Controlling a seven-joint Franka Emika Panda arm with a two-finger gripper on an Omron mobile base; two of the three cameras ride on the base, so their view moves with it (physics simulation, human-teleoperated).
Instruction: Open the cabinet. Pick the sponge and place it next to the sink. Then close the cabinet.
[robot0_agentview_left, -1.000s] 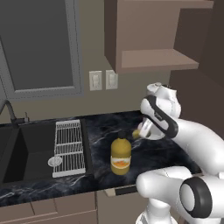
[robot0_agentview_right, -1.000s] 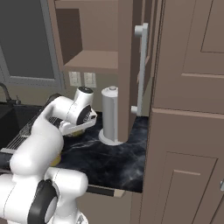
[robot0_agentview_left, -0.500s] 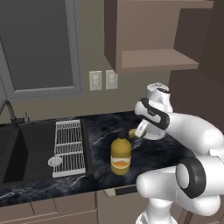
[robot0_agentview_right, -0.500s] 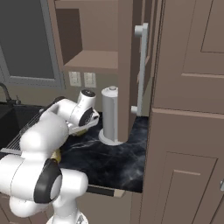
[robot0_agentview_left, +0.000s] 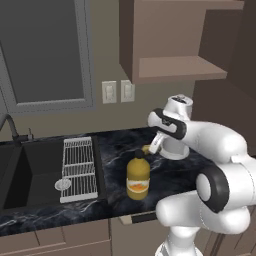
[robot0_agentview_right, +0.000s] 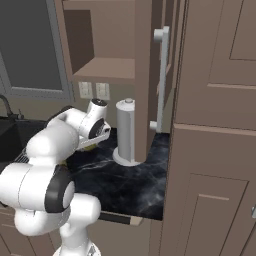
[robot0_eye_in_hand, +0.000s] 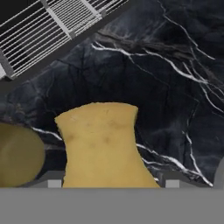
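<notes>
Gripper (robot0_agentview_left: 148, 148) is clamped on the sponge (robot0_eye_in_hand: 105, 146), held low over the dark marble table (robot0_agentview_left: 112, 150), just behind the bottle (robot0_agentview_left: 137, 177). In the hand view the sponge sits pinched at its middle, with the bottle's rounded edge at left and the white rack (robot0_eye_in_hand: 48, 28) at upper left. Sink (robot0_agentview_left: 30, 167) lies left of the rack (robot0_agentview_left: 79, 167) in the left base view. Cabinet (robot0_agentview_right: 145, 75) door stands open, its handle (robot0_agentview_right: 161, 80) facing out; paper towel roll (robot0_agentview_right: 126, 131) upright below it.

Glossy white rounded arm (robot0_agentview_left: 215, 145) segments meet at dark ringed joints, on a white base.
</notes>
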